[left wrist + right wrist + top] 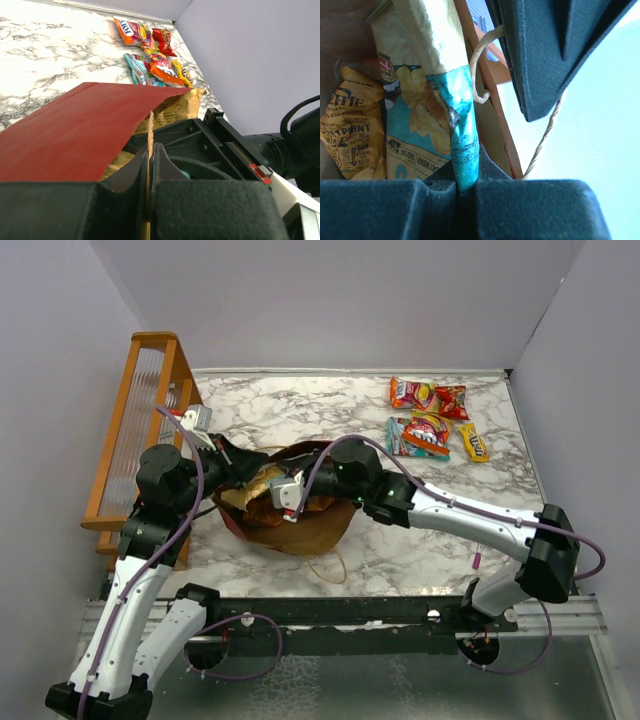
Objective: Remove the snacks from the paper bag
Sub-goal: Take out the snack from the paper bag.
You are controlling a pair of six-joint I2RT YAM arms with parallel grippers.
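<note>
The left jaws are pressed together on the tan handle (150,127) of the bag (75,132), mid-bench (300,410). The right jaws, inside it, pinch a teal packet (463,130) by its crimped edge, with a yellow packet (350,132) beside it. Other snacks (432,420) lie far right. The thin edge could slip free, or the packet could snag the rim and drag the bag along.

My three views: one overhead, two wrist close-ups.
From high at the near edge I look down on the whole table (300,410); both wrist cameras sit tight at the paper bag (305,530), mid-frame overhead, the left facing the snacks (432,420) at upper right, the right peering inside.
</note>
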